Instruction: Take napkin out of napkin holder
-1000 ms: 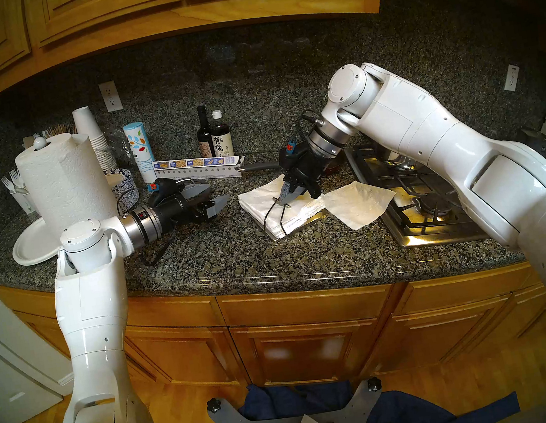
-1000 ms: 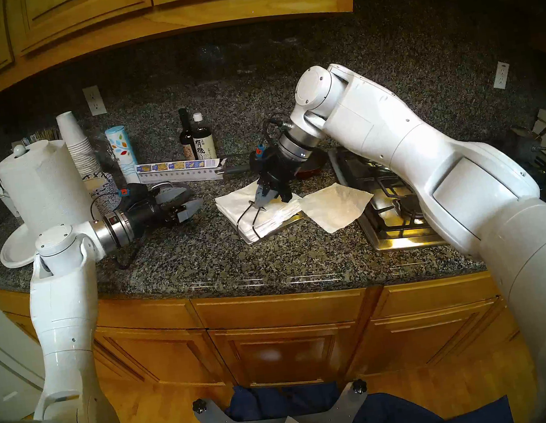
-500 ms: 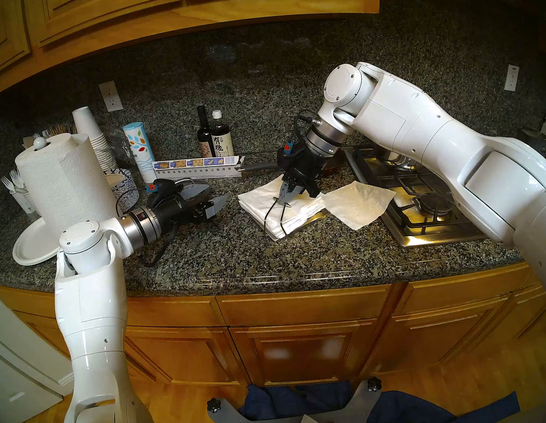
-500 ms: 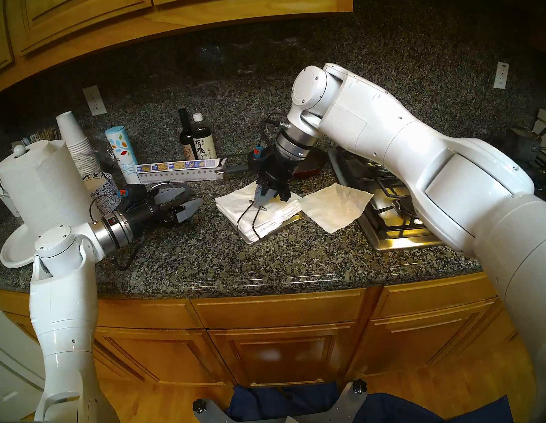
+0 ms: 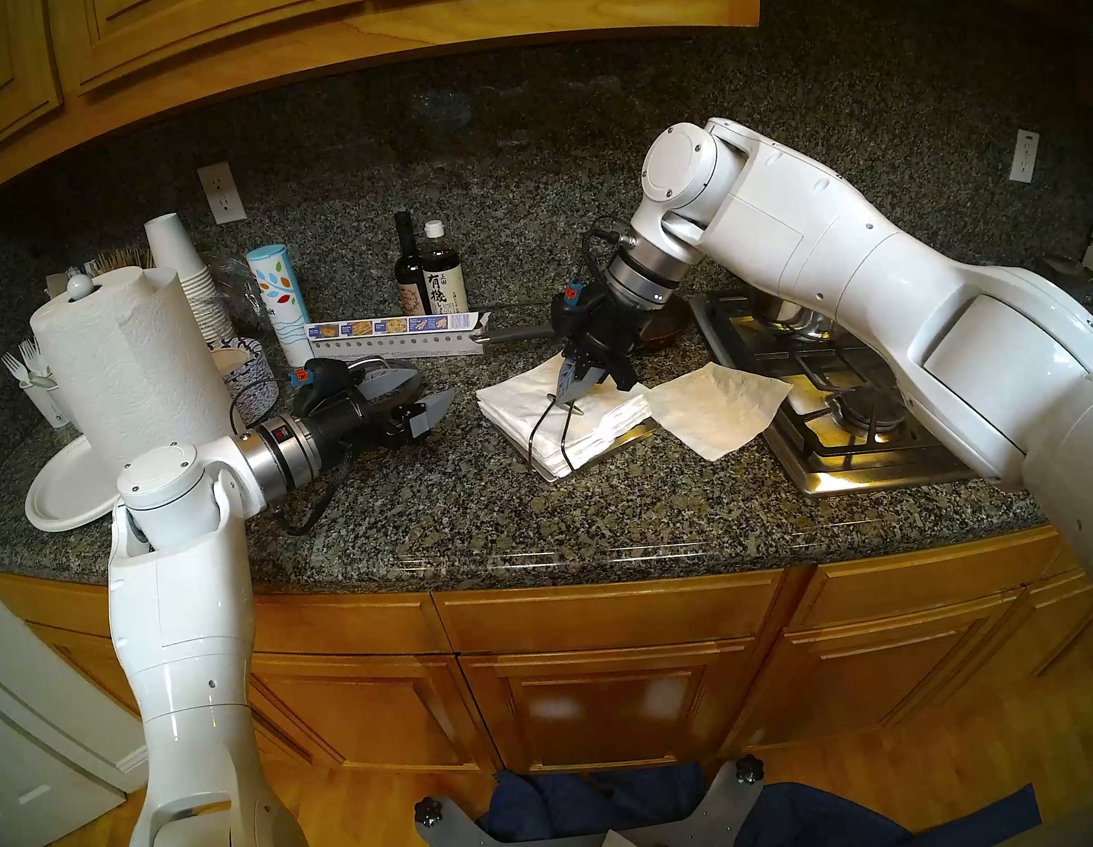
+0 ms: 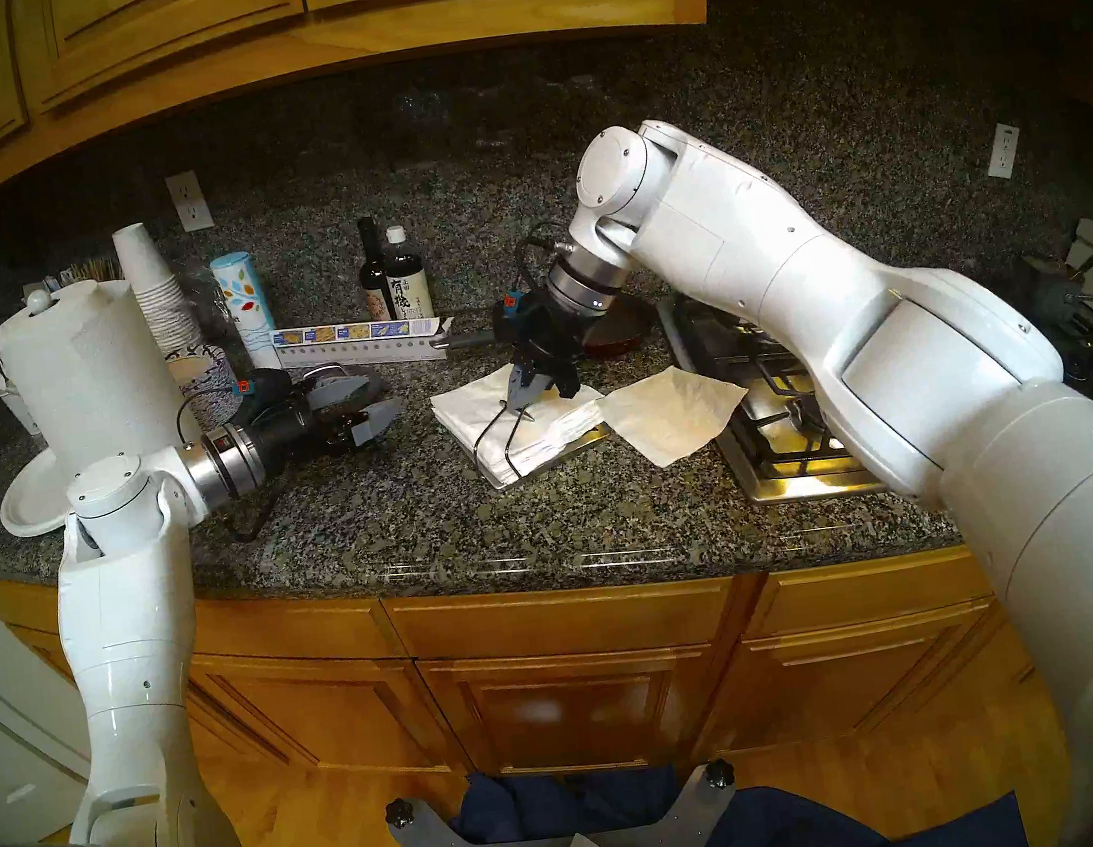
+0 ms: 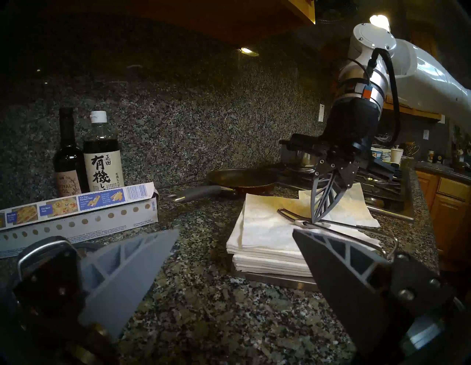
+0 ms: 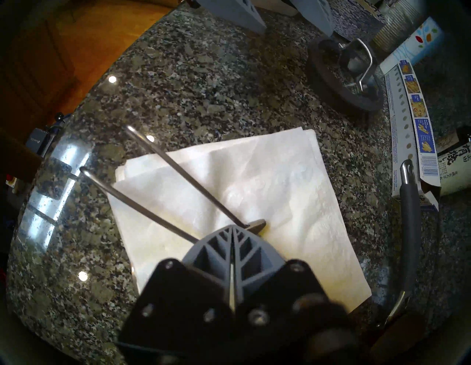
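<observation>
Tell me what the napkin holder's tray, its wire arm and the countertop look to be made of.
Napkin holder tray: apparently brushed grey metal, with a dull sheen along its flat edge.
Wire arm: thin dark metal rod, smooth, with a faint glint; the shut right end effector sits at its tip.
Countertop: polished speckled granite, probably, given its mirror-like light reflections.

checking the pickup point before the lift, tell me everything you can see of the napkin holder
The napkin holder is a flat square tray of grey metal on the granite counter, left of the stove. A thick stack of white napkins covers it, leaving only its front edge bare. Its thin dark wire arm, two rods hinged at the near edge, slopes up over the stack. The right gripper is shut on the arm's small end pad.
</observation>
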Robot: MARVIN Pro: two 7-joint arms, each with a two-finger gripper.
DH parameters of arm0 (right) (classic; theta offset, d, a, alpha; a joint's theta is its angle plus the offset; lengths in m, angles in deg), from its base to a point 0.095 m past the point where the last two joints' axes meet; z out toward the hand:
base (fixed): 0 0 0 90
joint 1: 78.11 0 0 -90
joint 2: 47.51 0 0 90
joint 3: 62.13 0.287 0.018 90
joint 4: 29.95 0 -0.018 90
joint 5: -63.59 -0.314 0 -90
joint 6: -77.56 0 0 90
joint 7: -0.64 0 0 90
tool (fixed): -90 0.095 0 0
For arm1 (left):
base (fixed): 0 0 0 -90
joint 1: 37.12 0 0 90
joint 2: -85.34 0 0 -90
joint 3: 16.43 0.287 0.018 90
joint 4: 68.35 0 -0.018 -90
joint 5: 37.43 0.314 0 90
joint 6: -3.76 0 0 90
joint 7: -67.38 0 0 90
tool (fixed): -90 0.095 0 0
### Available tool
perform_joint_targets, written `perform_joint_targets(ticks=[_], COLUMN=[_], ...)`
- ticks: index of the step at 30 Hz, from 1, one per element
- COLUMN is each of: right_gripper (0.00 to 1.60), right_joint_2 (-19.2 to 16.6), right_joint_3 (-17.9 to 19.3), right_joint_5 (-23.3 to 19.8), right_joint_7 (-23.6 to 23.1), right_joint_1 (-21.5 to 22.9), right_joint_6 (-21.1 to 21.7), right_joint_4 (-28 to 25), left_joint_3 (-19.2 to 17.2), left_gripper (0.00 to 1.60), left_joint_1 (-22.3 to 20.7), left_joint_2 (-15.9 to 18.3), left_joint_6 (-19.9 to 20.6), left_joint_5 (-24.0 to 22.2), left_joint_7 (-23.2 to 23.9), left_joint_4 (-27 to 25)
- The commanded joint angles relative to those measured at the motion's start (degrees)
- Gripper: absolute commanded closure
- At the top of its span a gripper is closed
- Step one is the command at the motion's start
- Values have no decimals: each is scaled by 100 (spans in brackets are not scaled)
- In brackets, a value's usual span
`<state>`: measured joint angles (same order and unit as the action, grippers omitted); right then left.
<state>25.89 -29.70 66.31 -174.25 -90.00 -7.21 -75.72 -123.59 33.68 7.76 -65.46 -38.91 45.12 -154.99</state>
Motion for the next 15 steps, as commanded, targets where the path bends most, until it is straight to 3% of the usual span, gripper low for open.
perform_joint_targets(ticks=[1, 15], right_gripper=[160, 160], right_joint_2=[-26, -388], right_joint_3=[166, 363], right_joint_5=[-56, -102], right_joint_7=[8, 146], right_joint_1=[271, 194], right_joint_6=[0, 190], right_joint_4=[22, -157], left_joint_3=[-19, 272], left_gripper=[0, 0], left_joint_1=[-158, -360], left_joint_2=[-11, 35], left_joint_6=[9, 178], left_joint_5=[-57, 23], left_joint_7=[6, 222], left_joint_4=[-199, -96])
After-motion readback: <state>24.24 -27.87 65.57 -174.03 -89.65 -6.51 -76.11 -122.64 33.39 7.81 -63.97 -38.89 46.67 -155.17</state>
